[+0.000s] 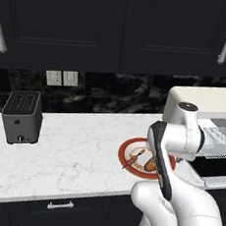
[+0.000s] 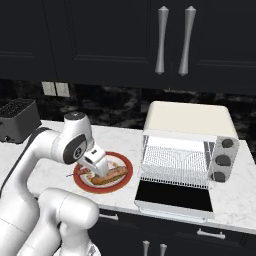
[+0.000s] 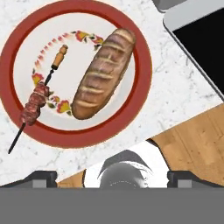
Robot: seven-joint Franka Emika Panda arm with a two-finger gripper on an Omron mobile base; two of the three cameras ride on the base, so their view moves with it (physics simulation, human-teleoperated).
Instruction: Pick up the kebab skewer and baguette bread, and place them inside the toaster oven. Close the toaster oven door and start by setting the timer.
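So nothing is loaded yet: the kebab skewer (image 3: 37,100) and baguette bread (image 3: 103,74) lie side by side on the red-rimmed plate (image 3: 144,65), centre-left of the hand view. The tool (image 3: 112,177) hangs spread wide and empty above them; the toaster oven door (image 2: 174,197) is down.

The white arm rises from the base, bends at a dark-jointed elbow and folds forward, so that the wrist turns the hand straight down. The gripper (image 2: 95,172) hangs low beneath the wrist, its pale body partly hidden behind the forearm in the left base view. Its jaws stand fully spread, the two dark fingertips (image 3: 41,177) wide apart and holding nothing.
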